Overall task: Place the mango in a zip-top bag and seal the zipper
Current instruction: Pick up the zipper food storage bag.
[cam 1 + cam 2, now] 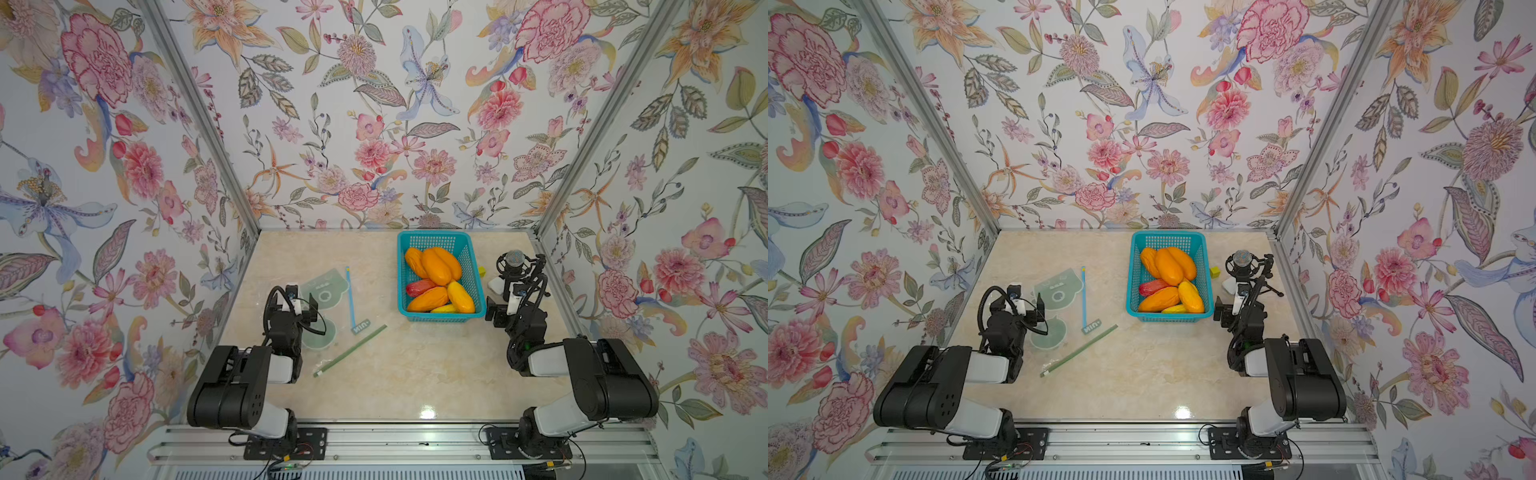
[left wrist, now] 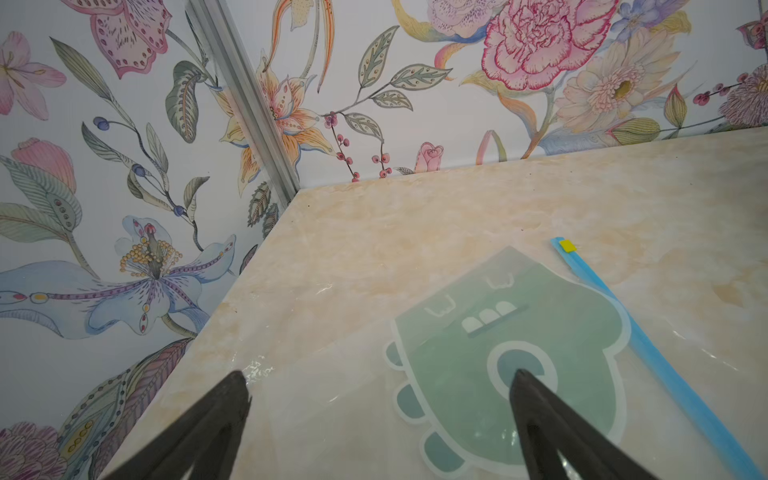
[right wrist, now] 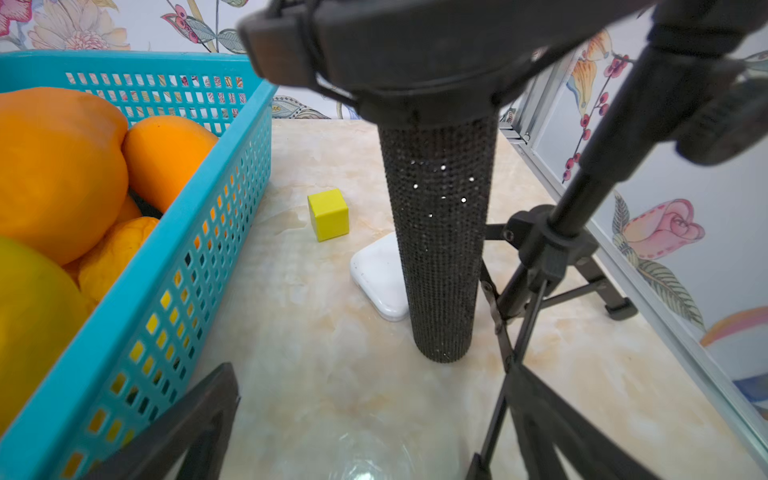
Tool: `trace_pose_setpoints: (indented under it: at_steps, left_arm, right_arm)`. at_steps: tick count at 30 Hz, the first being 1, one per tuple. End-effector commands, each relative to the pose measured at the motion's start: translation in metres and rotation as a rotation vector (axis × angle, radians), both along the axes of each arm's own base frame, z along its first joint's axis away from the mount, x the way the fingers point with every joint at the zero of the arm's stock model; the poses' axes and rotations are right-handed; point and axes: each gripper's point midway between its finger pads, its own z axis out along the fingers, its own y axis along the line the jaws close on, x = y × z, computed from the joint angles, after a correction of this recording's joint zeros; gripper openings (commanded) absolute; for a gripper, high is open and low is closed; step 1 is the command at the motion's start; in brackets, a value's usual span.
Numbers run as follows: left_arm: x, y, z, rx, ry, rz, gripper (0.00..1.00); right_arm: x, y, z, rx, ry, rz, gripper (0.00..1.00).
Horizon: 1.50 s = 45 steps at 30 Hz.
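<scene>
Orange and yellow mangoes [image 1: 436, 266] lie heaped in the basket [image 1: 434, 233] near the middle of the table; none is out yet. My right gripper [image 3: 374, 374] sits just beside the basket wall, jaws spread and empty, with the mic [image 3: 440, 228] and its stand close on the other side. My left gripper [image 2: 378, 374] hangs over the bag [image 2: 519, 332], also wide and holding nothing. I judge this the start: fetch one mango. I'd take the top one across its narrow waist and lift straight up before swinging left, so the arm clears both wall and stand. Left should meanwhile pinch only the upper film near the blue zipper [image 2: 665, 372]; whether that mouth is open I cannot tell.
</scene>
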Motion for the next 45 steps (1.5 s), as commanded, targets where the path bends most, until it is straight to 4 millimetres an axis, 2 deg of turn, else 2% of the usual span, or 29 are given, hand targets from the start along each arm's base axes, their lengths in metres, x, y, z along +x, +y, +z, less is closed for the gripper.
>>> trace_pose_setpoints:
  at_steps: [1,16,20,23,29,32,33,35,37,38,40,41,45]
  left_arm:
    - [0.006,0.007,0.015,0.017,-0.051,0.027,0.99]
    - [0.007,0.008,0.014,0.008,-0.049,0.023,0.99]
    - [0.012,0.013,0.021,0.001,-0.039,0.054,0.99]
    - [0.035,0.009,0.031,0.008,0.069,0.034,0.99]
    - [0.043,0.01,0.076,-0.07,0.064,0.052,0.99]
    - [0.041,0.016,0.092,-0.28,0.06,0.071,0.99]
    - [0.038,0.021,0.093,-0.375,0.06,0.096,0.99]
    - [0.038,0.019,0.094,-0.499,0.073,0.043,0.99]
    - [0.04,0.01,0.094,-0.535,0.118,-0.005,0.97]
    - [0.04,0.002,0.094,-0.537,0.159,-0.035,0.93]
    - [0.037,-0.015,0.091,-0.523,0.244,-0.077,0.86]
    - [0.033,-0.024,0.088,-0.503,0.285,-0.093,0.84]
    - [0.007,-0.056,0.074,-0.471,0.443,-0.144,0.8]
  right_arm:
    - [0.008,0.001,0.015,-0.015,-0.057,0.009,1.0]
    - [0.008,0.0,0.014,-0.001,-0.054,0.018,1.0]
    - [0.013,-0.001,0.024,-0.002,-0.022,0.007,1.0]
    - [0.014,-0.002,0.041,0.02,0.019,-0.004,1.0]
    - [0.0,-0.004,0.089,0.08,-0.016,-0.039,1.0]
    - [-0.013,0.005,0.125,0.175,-0.064,0.002,1.0]
    - [-0.02,0.005,0.135,0.265,-0.067,-0.01,1.0]
    - [-0.033,-0.002,0.147,0.462,-0.088,-0.081,1.0]
    - [-0.039,0.006,0.158,0.538,-0.094,-0.028,1.0]
    - [-0.041,0.015,0.163,0.554,-0.068,0.018,1.0]
    - [-0.044,0.036,0.168,0.566,0.001,0.106,0.92]
    - [-0.047,0.049,0.171,0.556,0.033,0.154,0.88]
    - [-0.066,0.089,0.173,0.488,0.127,0.233,0.83]
